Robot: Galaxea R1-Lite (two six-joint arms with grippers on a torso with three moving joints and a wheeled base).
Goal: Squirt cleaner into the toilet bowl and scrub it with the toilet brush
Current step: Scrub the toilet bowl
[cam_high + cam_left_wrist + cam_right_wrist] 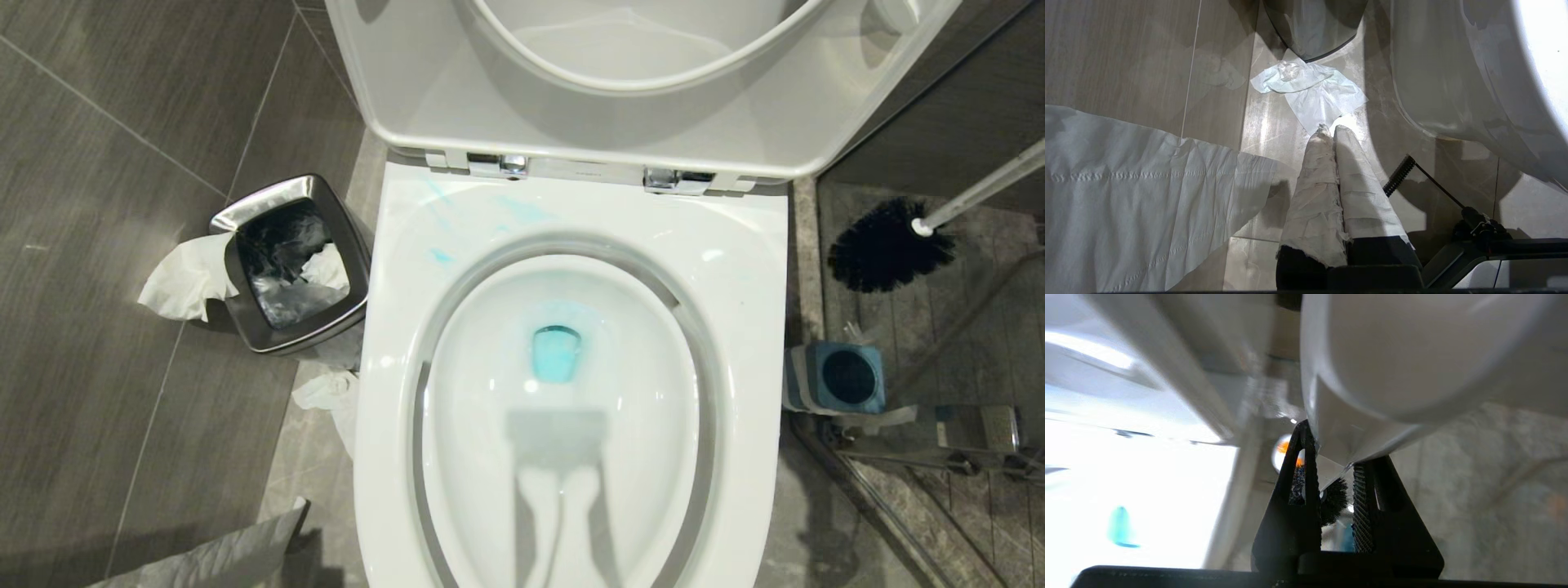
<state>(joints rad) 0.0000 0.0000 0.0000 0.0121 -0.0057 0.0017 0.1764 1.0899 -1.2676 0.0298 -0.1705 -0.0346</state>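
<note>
The white toilet bowl (735,269) fills the middle of the head view, seat and lid raised. Turquoise cleaner (555,353) sits in the water at the bottom, and faint blue smears mark the back rim. The toilet brush (890,245) hangs in the air to the right of the bowl, black bristles down, its white handle running up out of the picture. Its grey and blue holder (841,377) stands empty on the floor below. My right gripper (1336,457) is shut on the brush's flat white handle (1392,355). My left gripper (1331,130), fingers wrapped in white, is shut and empty above the floor beside the bowl.
A steel waste bin (290,261) with tissue hanging over its edge stands left of the toilet. Crumpled tissue (331,392) lies on the floor by the bowl's base. A glass shower screen with a metal rail (939,457) borders the right side.
</note>
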